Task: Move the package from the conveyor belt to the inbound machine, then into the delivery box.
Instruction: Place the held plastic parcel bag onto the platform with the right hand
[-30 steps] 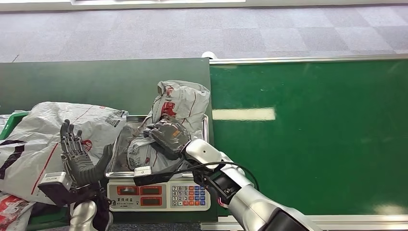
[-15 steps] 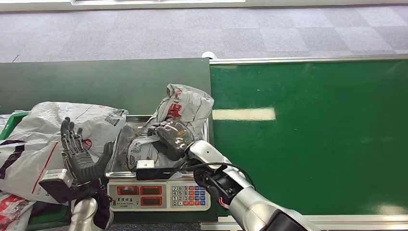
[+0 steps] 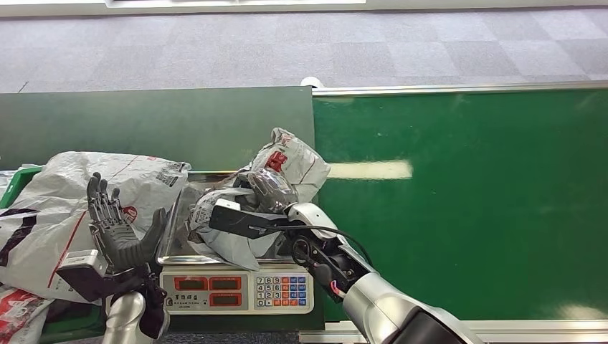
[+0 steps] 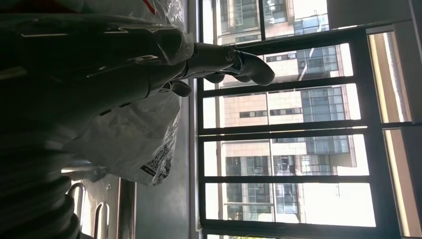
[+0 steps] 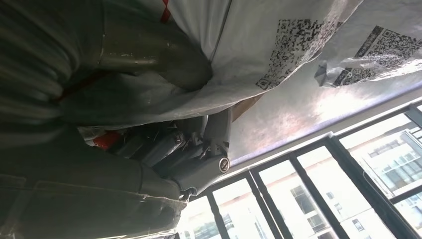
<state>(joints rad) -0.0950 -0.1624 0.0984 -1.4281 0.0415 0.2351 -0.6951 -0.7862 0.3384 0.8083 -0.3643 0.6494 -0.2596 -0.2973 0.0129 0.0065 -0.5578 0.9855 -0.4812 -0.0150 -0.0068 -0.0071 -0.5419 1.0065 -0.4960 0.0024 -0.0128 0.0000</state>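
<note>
A crumpled grey-white plastic package with red print lies on the steel pan of the weighing scale. My right hand grips it from the front, fingers wrapped into the plastic. In the right wrist view the fingers press into the bag. My left hand stands upright to the left of the scale, fingers spread, holding nothing; its fingers also appear in the left wrist view. The green conveyor belt lies to the right.
A large grey-white bag fills the green bin at the left, close behind my left hand. Another red-printed bag lies at the lower left. A dark green table surface spreads behind the scale.
My right hand has turned the package on the scale pan, tilting it toward the right. My left hand has barely shifted.
</note>
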